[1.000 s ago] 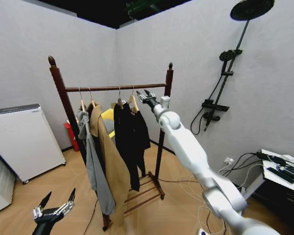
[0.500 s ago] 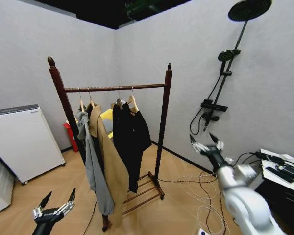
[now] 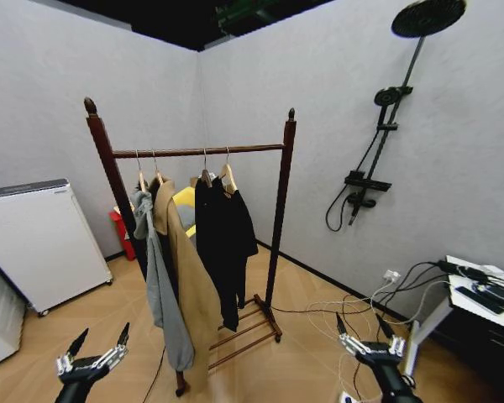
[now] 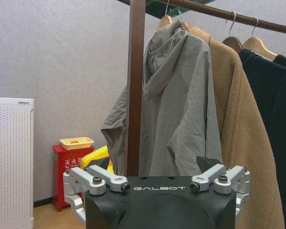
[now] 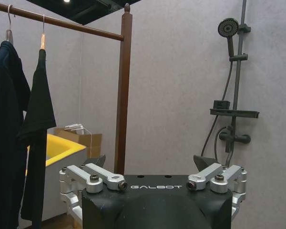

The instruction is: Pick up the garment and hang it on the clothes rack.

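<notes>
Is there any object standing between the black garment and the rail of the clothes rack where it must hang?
No. The garment already hangs on its hanger from the clothes rack, nearest the right post. Both the left gripper and right gripper are low, open and empty.

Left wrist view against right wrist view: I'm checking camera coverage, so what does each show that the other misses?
Left wrist alone: the grey hooded jacket, the tan coat, a red cabinet and a white unit. Right wrist alone: the shower fixture. Both: the clothes rack, a yellow tub, the black garment on its wooden hanger, and an open claw, left claw and right claw.
</notes>
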{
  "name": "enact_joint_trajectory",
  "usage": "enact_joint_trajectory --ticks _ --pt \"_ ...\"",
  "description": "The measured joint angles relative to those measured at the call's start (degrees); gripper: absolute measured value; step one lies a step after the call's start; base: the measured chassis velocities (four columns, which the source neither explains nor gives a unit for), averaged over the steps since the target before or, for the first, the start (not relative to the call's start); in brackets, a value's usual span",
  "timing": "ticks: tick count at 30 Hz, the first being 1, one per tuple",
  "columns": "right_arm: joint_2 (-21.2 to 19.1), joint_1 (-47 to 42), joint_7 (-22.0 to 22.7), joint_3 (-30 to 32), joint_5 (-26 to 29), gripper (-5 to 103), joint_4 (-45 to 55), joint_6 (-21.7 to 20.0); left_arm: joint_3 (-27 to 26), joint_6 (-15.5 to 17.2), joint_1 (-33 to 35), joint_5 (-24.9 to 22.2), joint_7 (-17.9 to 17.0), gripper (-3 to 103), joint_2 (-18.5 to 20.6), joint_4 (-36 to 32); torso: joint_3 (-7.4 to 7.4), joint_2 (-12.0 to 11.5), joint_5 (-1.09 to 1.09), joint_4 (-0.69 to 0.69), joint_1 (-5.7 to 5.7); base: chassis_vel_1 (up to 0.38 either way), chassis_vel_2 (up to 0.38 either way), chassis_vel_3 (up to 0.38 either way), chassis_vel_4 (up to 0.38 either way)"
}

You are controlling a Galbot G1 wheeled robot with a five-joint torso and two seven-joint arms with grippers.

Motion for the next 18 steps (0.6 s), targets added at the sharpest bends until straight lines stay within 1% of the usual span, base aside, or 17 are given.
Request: enact_joint_trajectory --ticks 3,10,18 --pt "0.1 0.7 -0.1 -0.1 0.0 100 0.0 -0.4 0.0 0.0 0.0 0.0 0.0 100 0.0 0.0 0.0 0.0 0.0 0.0 0.0 0.0 0.0 0.0 0.0" --pt "-0.3 2.5 -2.2 -0.2 1.7 100 -0.2 -2.2 0.0 0.0 0.0 0.0 0.0 100 0.0 0.0 0.0 0.0 0.01 0.0 0.0 0.0 0.0 0.0 0.0" --pt "-0.4 2.8 -2.2 -0.3 1.9 100 -0.2 -2.3 0.0 0.0 0.0 0.0 0.0 100 0.0 0.0 0.0 0.0 0.01 0.0 0.0 0.0 0.0 0.0 0.0"
